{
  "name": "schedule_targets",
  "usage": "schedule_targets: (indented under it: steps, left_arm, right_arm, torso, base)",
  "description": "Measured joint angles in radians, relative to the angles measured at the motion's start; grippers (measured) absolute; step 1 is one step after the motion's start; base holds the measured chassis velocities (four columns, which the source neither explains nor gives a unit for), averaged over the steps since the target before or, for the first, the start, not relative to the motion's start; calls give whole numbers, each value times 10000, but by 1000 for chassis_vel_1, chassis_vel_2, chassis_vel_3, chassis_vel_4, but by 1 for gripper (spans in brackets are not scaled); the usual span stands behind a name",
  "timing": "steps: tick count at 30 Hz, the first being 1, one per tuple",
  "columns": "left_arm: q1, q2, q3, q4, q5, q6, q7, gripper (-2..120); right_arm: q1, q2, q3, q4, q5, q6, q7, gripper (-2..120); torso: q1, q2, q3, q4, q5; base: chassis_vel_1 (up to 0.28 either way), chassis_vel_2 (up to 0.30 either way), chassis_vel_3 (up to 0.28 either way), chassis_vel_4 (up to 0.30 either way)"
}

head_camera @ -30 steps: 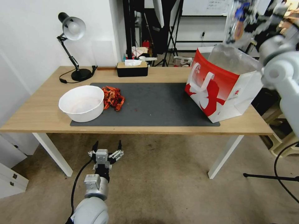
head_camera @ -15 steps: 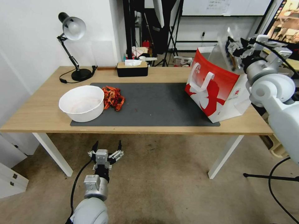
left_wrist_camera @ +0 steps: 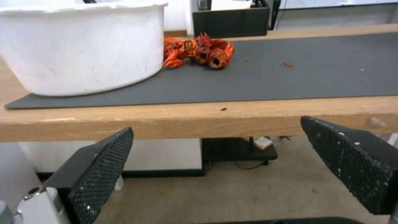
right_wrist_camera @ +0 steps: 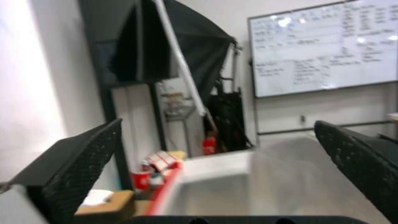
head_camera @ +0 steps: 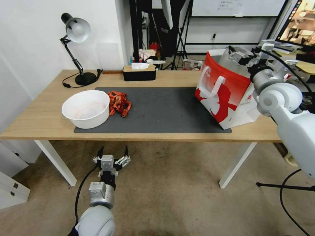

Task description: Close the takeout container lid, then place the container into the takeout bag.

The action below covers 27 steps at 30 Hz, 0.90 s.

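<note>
Surface: wooden table (head_camera: 42, 121) bears the red-and-white paper takeout bag (head_camera: 226, 95).
Right gripper (head_camera: 244, 55): spread empty over the bag's mouth.
Container: hidden, likely bagged.
Left gripper (head_camera: 112, 154): parked low, splayed.

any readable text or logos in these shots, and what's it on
None can be read.
takeout bag: red figure print and a small red round logo, too small to read.
whiteboard: rows of handwriting, too blurred to read.
</note>
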Motion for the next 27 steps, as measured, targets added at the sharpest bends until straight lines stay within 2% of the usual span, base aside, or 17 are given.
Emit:
schedule_targets:
  steps: [2, 4, 9, 12, 13, 16, 23, 24, 25, 27]
  left_arm:
    - [6, -13, -8, -7, -3, -18, 41, 100]
    - [105, -87, -79, -13, -15, -203, 322, 100]
    - [192, -150, -233, -6, -67, -317, 591, 100]
    - [254, -229, -358, -22, -124, -337, 741, 100]
    - [254, -229, -358, -22, -124, -337, 741, 100]
    - [366, -291, -558, -47, -124, -452, 1011, 100]
    - [436, -314, -684, -68, -121, -543, 1168, 100]
    - [446, -320, -707, -70, -120, -569, 1203, 100]
    - [459, -331, -761, -74, -118, -641, 1321, 100]
    - [463, -335, -776, -75, -117, -659, 1360, 100]
  right_arm:
    - [-16, -28, -6, 117, 51, 59, -43, 112]
    - [-423, -310, -8, 933, 126, 565, -415, 114]
    - [-1221, -594, 110, 1895, -61, 1025, -754, 114]
    - [-2439, -785, 363, 2877, -479, 1423, -1004, 112]
    - [-2439, -785, 363, 2877, -479, 1423, -1004, 112]
    - [-4001, -864, 574, 3736, -1175, 1665, -940, 106]
    - [-4868, -819, 842, 4056, -1628, 1772, -812, 100]
    - [-5168, -775, 982, 4148, -1770, 1814, -783, 100]
    - [-6063, -580, 1544, 4417, -2196, 1911, -735, 100]
    - [-6369, -486, 1742, 4493, -2343, 1941, -731, 100]
  torso:
    - [0, 0, 0, 1, 1]
    - [-1, 1, 0, -1, 0]
    - [-1, 1, -1, 0, -2]
    - [-1, 1, -1, -1, -1]
    - [-1, 1, -1, -1, -1]
    - [-1, 1, -1, -2, -1]
    - [-1, 1, -1, 5, -1]
    - [-1, 1, -1, 3, 1]
    - [-1, 1, -1, 1, -2]
    - [-1, 1, -1, 0, -3]
  base:
    - [0, 0, 0, 0]
    - [0, 0, 0, 0]
    - [0, 0, 0, 0]
    - [0, 0, 0, 0]
    - [0, 0, 0, 0]
    - [0, 0, 0, 0]
    - [0, 0, 0, 0]
    - [0, 0, 0, 0]
    - [0, 0, 0, 0]
    - [0, 0, 0, 0]
